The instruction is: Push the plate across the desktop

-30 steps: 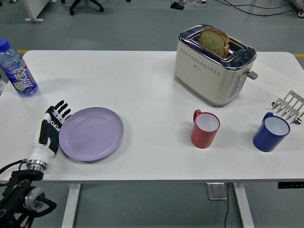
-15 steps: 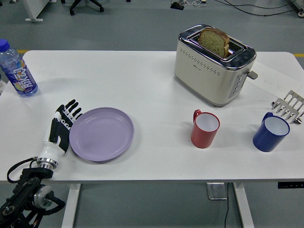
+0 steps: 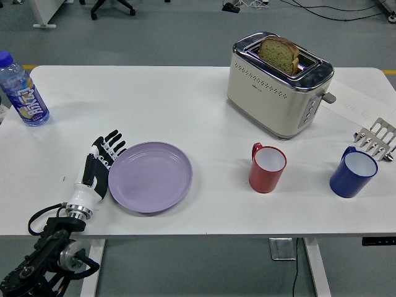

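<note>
Plate [image 3: 150, 177] touching left hand [image 3: 99, 167]; contact unclear.

The white table [image 3: 204, 111] has white legs [image 3: 315, 266] showing below its near edge. Behind its far edge lies a grey-green floor [image 3: 167, 37]. On this floor, near the top left corner, stand the black base of an office chair [image 3: 113, 6] and a white furniture foot [image 3: 46, 15]. Black cables [image 3: 328, 8] run on the floor at the top right. The light is even and soft.
</note>
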Robot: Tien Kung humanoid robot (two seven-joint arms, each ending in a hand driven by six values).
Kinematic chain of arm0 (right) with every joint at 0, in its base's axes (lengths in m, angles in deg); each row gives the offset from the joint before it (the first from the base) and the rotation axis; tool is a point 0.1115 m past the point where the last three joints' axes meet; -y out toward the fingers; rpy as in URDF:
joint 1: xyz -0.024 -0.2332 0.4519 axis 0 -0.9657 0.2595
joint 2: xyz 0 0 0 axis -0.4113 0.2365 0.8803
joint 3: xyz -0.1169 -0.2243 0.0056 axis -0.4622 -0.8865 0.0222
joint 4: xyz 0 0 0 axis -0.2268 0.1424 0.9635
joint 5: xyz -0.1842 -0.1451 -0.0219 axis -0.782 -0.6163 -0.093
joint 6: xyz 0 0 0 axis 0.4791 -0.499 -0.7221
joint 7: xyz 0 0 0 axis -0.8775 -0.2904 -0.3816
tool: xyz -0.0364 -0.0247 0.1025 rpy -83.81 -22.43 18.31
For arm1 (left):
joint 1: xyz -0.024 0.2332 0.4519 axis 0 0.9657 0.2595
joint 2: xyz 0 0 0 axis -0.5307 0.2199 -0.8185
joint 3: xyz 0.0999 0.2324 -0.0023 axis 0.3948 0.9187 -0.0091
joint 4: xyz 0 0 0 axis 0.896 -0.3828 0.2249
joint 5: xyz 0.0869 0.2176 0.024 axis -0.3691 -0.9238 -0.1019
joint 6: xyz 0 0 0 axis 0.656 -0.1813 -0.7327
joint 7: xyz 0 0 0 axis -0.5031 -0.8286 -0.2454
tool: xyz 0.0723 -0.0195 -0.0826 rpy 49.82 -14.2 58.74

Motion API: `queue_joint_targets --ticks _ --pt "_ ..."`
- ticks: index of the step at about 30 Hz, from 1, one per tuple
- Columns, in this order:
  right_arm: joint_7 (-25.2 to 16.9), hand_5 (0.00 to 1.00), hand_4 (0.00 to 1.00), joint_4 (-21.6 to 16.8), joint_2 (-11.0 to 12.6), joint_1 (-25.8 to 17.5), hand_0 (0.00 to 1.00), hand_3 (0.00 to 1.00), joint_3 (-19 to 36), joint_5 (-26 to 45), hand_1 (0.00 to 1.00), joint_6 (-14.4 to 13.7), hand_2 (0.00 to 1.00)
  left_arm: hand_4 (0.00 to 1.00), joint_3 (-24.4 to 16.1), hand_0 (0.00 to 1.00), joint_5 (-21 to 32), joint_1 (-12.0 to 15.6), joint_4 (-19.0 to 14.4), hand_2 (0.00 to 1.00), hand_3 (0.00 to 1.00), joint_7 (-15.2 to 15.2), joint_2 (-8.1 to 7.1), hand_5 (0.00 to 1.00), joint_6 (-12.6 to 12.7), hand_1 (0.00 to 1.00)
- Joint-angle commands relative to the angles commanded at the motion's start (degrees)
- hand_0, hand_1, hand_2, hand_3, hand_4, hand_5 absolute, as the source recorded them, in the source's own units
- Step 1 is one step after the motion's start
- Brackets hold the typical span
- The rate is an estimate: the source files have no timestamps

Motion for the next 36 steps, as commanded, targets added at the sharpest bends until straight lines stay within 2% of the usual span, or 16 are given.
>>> queue_joint_targets --ticks 12,28,36 --pt "-0.03 0.361 0.137 0.0 -0.03 0.0 0.603 0.618 -0.18 0.07 0.544 0.0 0.639 0.486 2.68 0.848 0.75 -1.05 0.09 0.886 0.822 0.66 1.02 0.998 0.16 0.87" --pt "-0.14 0.362 0.137 0.0 0.0 0.25 0.604 0.618 -0.35 0.07 0.544 0.07 0.639 0.484 5.47 0.844 1.62 -1.92 0.14 0.885 0.816 1.14 1.02 0.998 0.29 0.869" --pt "-0.19 0.362 0.137 0.0 -0.02 0.45 0.604 0.618 -0.39 0.01 0.544 0.09 0.639 0.481 8.02 0.837 3.14 -2.31 -0.48 0.875 0.808 2.31 1.02 0.998 0.95 0.862"
